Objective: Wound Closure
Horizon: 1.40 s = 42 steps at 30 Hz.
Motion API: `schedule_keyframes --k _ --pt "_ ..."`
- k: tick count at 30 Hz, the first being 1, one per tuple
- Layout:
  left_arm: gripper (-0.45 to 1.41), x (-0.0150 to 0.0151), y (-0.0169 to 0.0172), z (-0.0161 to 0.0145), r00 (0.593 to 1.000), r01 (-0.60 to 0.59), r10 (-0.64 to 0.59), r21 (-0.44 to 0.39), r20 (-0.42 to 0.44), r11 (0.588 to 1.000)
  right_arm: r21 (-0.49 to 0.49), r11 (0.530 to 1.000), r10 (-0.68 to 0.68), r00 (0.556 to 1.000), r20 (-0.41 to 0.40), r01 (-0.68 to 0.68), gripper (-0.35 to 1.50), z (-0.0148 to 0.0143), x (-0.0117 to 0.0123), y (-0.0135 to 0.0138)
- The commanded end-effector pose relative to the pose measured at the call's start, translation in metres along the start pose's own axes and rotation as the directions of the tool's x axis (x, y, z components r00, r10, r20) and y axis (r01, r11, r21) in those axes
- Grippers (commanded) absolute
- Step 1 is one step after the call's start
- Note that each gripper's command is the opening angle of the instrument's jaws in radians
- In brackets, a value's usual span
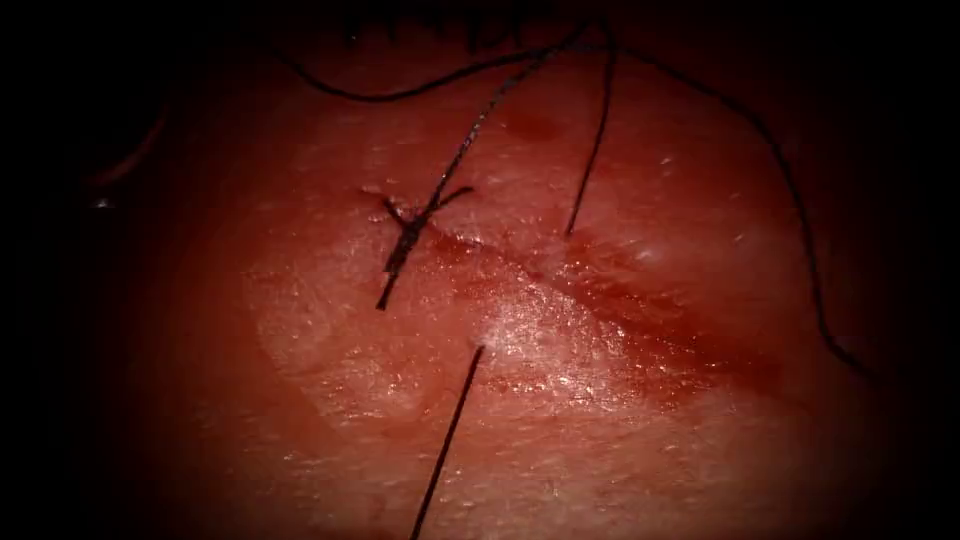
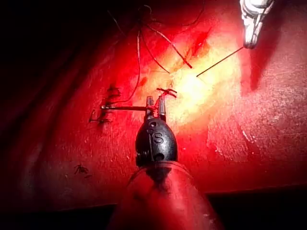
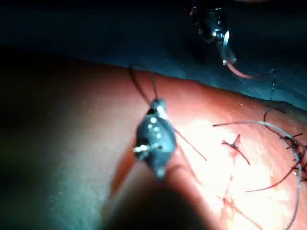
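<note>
Dark thread (image 1: 600,130) in right hand (image 3: 156,108), left hand (image 2: 156,103) holding needle (image 2: 125,108).

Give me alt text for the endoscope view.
A knot with short cut ends sits at the left end of the cut in the tissue. Dark thread enters the tissue on either side of the cut and loops around the right.
</note>
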Motion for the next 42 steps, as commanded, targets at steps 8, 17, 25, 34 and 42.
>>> schedule_keyframes --k 8,17,25,34,42 --pt "-0.45 -0.0005 0.0001 0.0007 1.0 0.0 0.0 0.0 -0.001 1.0 0.031 1.0 -0.004 1.0 -0.028 0.005 -0.35 -0.0001 0.0029 -0.0032" --pt "-0.45 -0.0003 0.0003 0.0009 1.0 0.002 -0.002 -0.001 -0.001 1.0 0.101 0.995 -0.016 0.999 -0.048 0.021 -0.35 -0.0007 0.0043 -0.0055" --pt "-0.45 -0.0002 0.0006 0.0013 1.0 0.003 -0.003 -0.003 -0.003 1.0 0.156 0.987 -0.032 0.997 -0.064 0.042 -0.35 -0.0019 0.0067 -0.0086" --pt "-0.45 0.0 -0.0001 0.0021 1.0 0.005 -0.005 -0.004 -0.004 1.0 0.162 0.986 -0.031 0.997 -0.063 0.041 -0.35 -0.0024 0.0067 -0.0085" --pt "-0.45 0.0028 -0.0058 0.006 0.999 0.019 -0.021 0.078 0.027 0.997 0.146 0.988 -0.03 0.996 -0.078 0.041 -0.35 -0.0019 0.0063 -0.0082"
